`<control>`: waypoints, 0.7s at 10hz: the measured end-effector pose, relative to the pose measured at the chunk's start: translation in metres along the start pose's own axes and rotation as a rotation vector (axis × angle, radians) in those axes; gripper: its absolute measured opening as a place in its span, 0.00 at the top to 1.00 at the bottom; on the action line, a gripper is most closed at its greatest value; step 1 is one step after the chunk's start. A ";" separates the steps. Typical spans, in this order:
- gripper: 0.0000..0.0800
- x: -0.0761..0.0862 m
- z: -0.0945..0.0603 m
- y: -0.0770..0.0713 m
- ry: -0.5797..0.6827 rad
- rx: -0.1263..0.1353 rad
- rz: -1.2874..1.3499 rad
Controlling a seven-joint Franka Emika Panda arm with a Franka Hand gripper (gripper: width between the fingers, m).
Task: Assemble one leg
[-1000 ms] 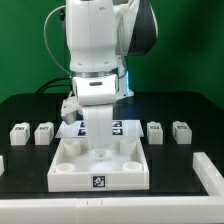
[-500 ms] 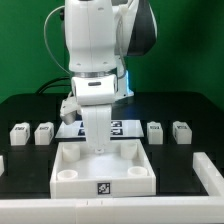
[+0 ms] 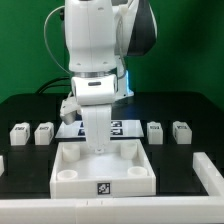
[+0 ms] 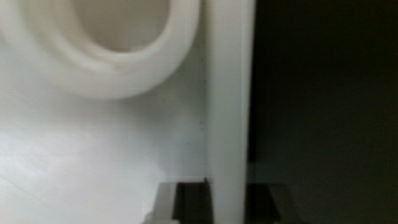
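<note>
1. End effector (image 3: 98, 143) is down in the white tray (image 3: 70, 180), near its back edge. It's nearly closed.
2. Each leg (image 3: 44, 132) sits on the desk (image 3: 180, 155), two either side of the tray.

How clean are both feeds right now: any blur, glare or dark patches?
Exterior view: evenly lit and sharp, though the white arm washes into the white tray. Wrist view: too close, soft throughout; a round socket blurs, and part of the frame is black.
</note>
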State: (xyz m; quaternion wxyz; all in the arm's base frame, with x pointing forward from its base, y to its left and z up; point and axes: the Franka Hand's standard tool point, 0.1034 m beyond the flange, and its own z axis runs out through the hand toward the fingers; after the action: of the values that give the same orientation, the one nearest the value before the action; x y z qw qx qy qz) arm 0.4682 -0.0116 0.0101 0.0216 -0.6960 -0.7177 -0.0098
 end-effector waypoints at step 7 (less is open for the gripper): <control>0.93 0.074 0.004 0.037 0.050 -0.008 0.037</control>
State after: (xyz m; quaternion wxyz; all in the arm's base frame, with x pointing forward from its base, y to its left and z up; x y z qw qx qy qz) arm 0.5030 0.0633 0.0089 0.0367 -0.7088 -0.7039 -0.0297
